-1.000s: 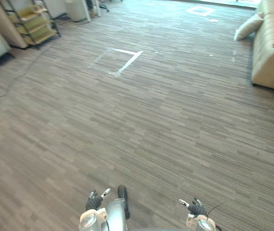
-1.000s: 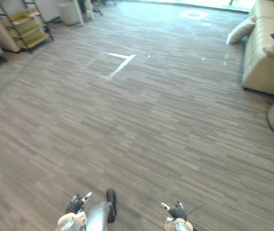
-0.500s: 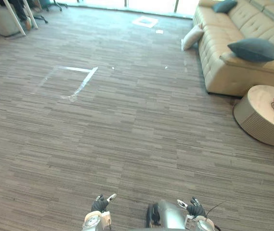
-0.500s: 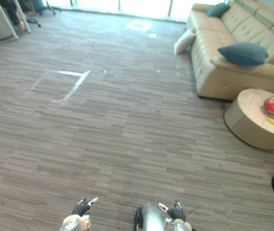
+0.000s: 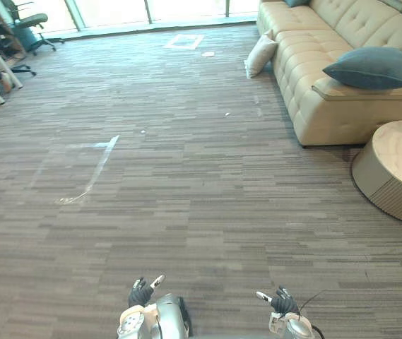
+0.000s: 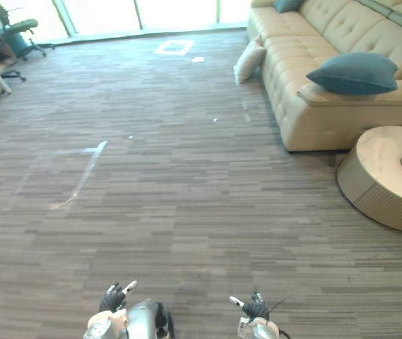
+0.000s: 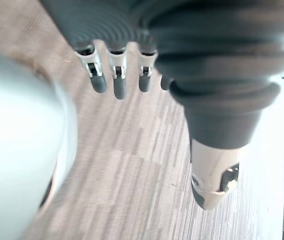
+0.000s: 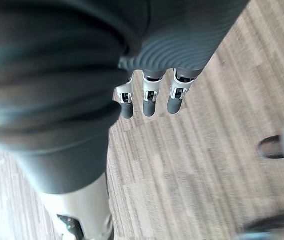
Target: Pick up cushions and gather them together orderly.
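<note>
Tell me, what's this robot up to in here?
It is meant to gather cushions, but it holds none yet. Its left hand and right hand hang open and empty over the carpet. A teal cushion lies on the sofa ahead to its right, and a beige cushion leans against the sofa's side on the floor, further off. A round table stands beside the sofa.

A teal cushion rests on the sofa, cream cushion leaning alongside.
</note>
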Robot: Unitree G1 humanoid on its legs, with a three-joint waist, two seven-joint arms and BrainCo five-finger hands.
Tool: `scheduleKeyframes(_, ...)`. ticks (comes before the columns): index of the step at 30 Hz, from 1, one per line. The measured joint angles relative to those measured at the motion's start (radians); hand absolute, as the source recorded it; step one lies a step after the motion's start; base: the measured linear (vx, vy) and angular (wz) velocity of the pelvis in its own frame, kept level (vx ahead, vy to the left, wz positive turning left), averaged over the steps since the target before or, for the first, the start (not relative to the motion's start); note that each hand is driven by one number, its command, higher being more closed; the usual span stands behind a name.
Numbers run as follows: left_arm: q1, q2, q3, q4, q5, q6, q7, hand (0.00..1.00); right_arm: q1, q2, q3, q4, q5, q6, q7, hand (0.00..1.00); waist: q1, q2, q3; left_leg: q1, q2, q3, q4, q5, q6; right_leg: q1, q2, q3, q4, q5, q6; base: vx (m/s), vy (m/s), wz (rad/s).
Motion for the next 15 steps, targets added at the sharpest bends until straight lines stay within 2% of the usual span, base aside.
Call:
scheduleKeyframes(1, 0.004, 0.000, -0.004, 0.000, -0.001, -0.001, 0.000, 0.00, 0.002, 0.000, -0.002, 0.005, 0.000, 0.000, -0.001, 0.00, 0.002, -0.001, -0.006, -0.013, -0.011, -0.002, -0.025, 0.038, 0.017, 0.017, -0.006, 0.010, -0.005, -0.007, 0.013, 0.69, 0.271, -0.66)
scheduleKeyframes(2, 0.008, 0.008, -0.008, 0.001, -0.008, -0.004, 0.000, 0.00, 0.008, 0.005, -0.002, 0.011, 0.000, 0.000, -0.001, 0.00, 0.013, -0.015, -0.018, -0.005, -0.040, -0.014, -0.025, 0.154, 0.080, 0.033, -0.034, 0.040, 0.012, -0.020, 0.036, 0.91, 0.355, -0.44)
scheduleKeyframes(3, 0.005, 0.031, -0.015, 0.007, -0.008, -0.001, 0.001, 0.00, 0.026, 0.024, -0.017, 0.011, -0.004, 0.000, -0.001, 0.00, 0.002, -0.060, -0.054, 0.011, -0.092, -0.006, -0.025, 0.149, 0.155, 0.010, -0.098, 0.061, 0.080, -0.010, 0.056, 0.94, 0.368, -0.31)
scheduleKeyframes(4, 0.002, 0.035, -0.021, 0.010, -0.008, -0.002, 0.000, 0.00, 0.033, 0.031, -0.028, 0.014, -0.006, 0.000, 0.001, 0.00, -0.003, -0.072, -0.055, 0.016, -0.104, -0.007, -0.009, 0.131, 0.169, -0.011, -0.109, 0.072, 0.135, 0.011, 0.090, 0.97, 0.373, 0.06)
scheduleKeyframes(5, 0.002, 0.056, -0.034, 0.021, -0.008, -0.008, 0.000, 0.00, 0.042, 0.056, -0.057, 0.026, -0.007, 0.001, 0.002, 0.00, 0.001, -0.097, -0.057, 0.074, -0.123, -0.012, 0.028, 0.052, 0.165, -0.067, -0.109, 0.103, 0.350, 0.112, 0.145, 0.77, 0.318, 0.01)
scheduleKeyframes(6, 0.003, 0.066, -0.041, 0.033, -0.008, -0.008, 0.000, 0.00, 0.053, 0.062, -0.063, 0.031, -0.007, 0.000, 0.002, 0.00, 0.000, -0.109, -0.062, 0.120, -0.134, -0.015, 0.021, 0.013, 0.158, -0.114, -0.107, 0.115, 0.491, 0.186, 0.179, 0.75, 0.302, -0.01)
scheduleKeyframes(7, 0.001, 0.072, -0.047, 0.041, -0.008, -0.008, 0.000, 0.00, 0.054, 0.057, -0.062, 0.040, -0.008, -0.003, 0.003, 0.00, -0.008, -0.109, -0.061, 0.156, -0.140, -0.016, 0.013, -0.016, 0.153, -0.162, -0.108, 0.123, 0.611, 0.245, 0.221, 0.69, 0.246, -0.01)
scheduleKeyframes(8, -0.015, 0.080, -0.056, 0.064, -0.007, 0.006, 0.000, 0.00, 0.055, 0.049, -0.060, 0.043, -0.009, -0.005, 0.006, 0.00, -0.016, -0.116, -0.058, 0.236, -0.159, -0.023, 0.004, -0.071, 0.151, -0.270, -0.120, 0.123, 0.858, 0.260, 0.229, 0.52, 0.151, -0.03)
scheduleKeyframes(9, -0.018, 0.074, -0.064, 0.072, -0.006, 0.010, 0.002, 0.00, 0.060, 0.040, -0.059, 0.041, -0.009, -0.006, 0.006, 0.00, -0.016, -0.118, -0.057, 0.295, -0.163, -0.025, -0.006, -0.100, 0.150, -0.325, -0.131, 0.101, 0.950, 0.227, 0.187, 0.75, 0.172, -0.10)
scheduleKeyframes(10, -0.022, 0.056, -0.071, 0.079, -0.004, 0.010, 0.001, 0.00, 0.081, 0.030, -0.059, 0.004, -0.009, -0.009, 0.008, 0.00, -0.020, -0.087, -0.050, 0.392, -0.158, -0.026, -0.040, -0.147, 0.147, -0.420, -0.133, 0.065, 1.011, 0.167, 0.142, 0.49, 0.099, -0.14)
scheduleKeyframes(11, -0.023, 0.051, -0.075, 0.080, -0.004, 0.010, 0.000, 0.00, 0.087, 0.028, -0.060, -0.009, -0.009, -0.012, 0.008, 0.00, -0.022, -0.080, -0.052, 0.422, -0.153, -0.026, -0.053, -0.159, 0.145, -0.453, -0.129, 0.052, 1.013, 0.150, 0.137, 0.72, 0.121, -0.07)
scheduleKeyframes(12, -0.022, 0.038, -0.078, 0.085, -0.003, 0.012, -0.001, 0.00, 0.097, 0.027, -0.061, -0.043, -0.009, -0.020, 0.008, 0.00, -0.034, -0.068, -0.051, 0.494, -0.140, -0.038, -0.084, -0.197, 0.130, -0.548, -0.120, 0.012, 0.981, 0.103, 0.127, 0.58, 0.042, 0.17)
scheduleKeyframes(13, -0.025, 0.033, -0.085, 0.095, 0.002, 0.013, -0.003, 0.00, 0.096, 0.027, -0.062, -0.053, -0.007, -0.027, 0.010, 0.00, -0.051, -0.068, -0.048, 0.552, -0.124, -0.047, -0.097, -0.225, 0.124, -0.620, -0.111, -0.030, 0.893, 0.075, 0.117, 0.71, 0.032, 0.23)
scheduleKeyframes(14, -0.025, 0.030, -0.085, 0.100, 0.003, 0.014, -0.004, 0.00, 0.093, 0.025, -0.062, -0.054, -0.007, -0.029, 0.011, 0.00, -0.055, -0.068, -0.048, 0.574, -0.119, -0.049, -0.107, -0.234, 0.120, -0.639, -0.109, -0.045, 0.847, 0.070, 0.112, 0.62, -0.055, 0.32)
scheduleKeyframes(15, -0.027, 0.027, -0.093, 0.112, 0.003, 0.019, -0.005, 0.00, 0.083, 0.021, -0.062, -0.054, -0.007, -0.030, 0.012, 0.00, -0.066, -0.067, -0.049, 0.635, -0.105, -0.056, -0.140, -0.252, 0.114, -0.693, -0.105, -0.101, 0.676, 0.083, 0.098, 0.69, -0.110, 0.42)
